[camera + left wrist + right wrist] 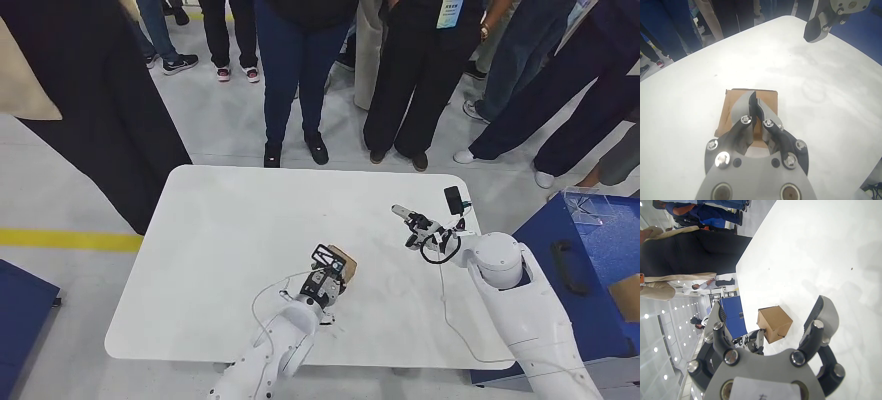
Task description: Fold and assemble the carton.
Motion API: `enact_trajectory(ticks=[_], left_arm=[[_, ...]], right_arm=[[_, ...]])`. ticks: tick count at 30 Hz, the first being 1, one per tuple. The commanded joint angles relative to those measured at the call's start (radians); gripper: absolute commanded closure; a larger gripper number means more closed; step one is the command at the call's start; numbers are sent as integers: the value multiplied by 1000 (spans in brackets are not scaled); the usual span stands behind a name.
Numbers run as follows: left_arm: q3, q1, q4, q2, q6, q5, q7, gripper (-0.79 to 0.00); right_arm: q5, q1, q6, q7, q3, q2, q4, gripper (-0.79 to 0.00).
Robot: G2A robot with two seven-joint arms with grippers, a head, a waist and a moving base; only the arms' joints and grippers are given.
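Observation:
The brown carton point(342, 262) stands as a closed box on the white table point(220, 260), near the middle. My left gripper point(326, 274) is shut, its fingertips point(751, 95) together and lying against the carton point(728, 111). From the right wrist view the left gripper point(761, 332) touches one side of the carton point(775, 321). My right gripper point(403, 213) hangs open over the table's right part, well clear of the carton, with nothing between its fingers point(820, 311). One of its fingers point(814, 32) also shows in the left wrist view.
Several people stand close along the table's far edge point(300, 168). A blue cabinet point(590, 270) sits just off the right edge, and another blue object point(20, 310) off the left. The table's left half point(200, 240) is bare.

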Motion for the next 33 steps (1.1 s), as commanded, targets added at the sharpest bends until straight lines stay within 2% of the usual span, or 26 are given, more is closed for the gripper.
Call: enact_trajectory(ticks=[1,5,12,19,27,30,33], left_arm=[[-7,12,-28,1,4,-3,27,0],[-10,27,-45,4,-17,16,19,0],[-5,-6,17,-4,-20,7,-30,0],[-28,21,-47,0,-23,9,35,0],[-9,-14,27,-12,-23,6,-46,0],[-21,-6,-14,-13,-5,-6,23,0],[-69,47,-120,-4,9,-31,173,0]], right_arm=[[0,0,0,0,0,0,0,-785],[0,0,0,0,0,0,0,-785],[0,0,0,0,0,0,0,-785],[0,0,0,0,0,0,0,-785],[0,0,0,0,0,0,0,-785],[0,0,0,0,0,0,0,-785],[0,0,0,0,0,0,0,-785]])
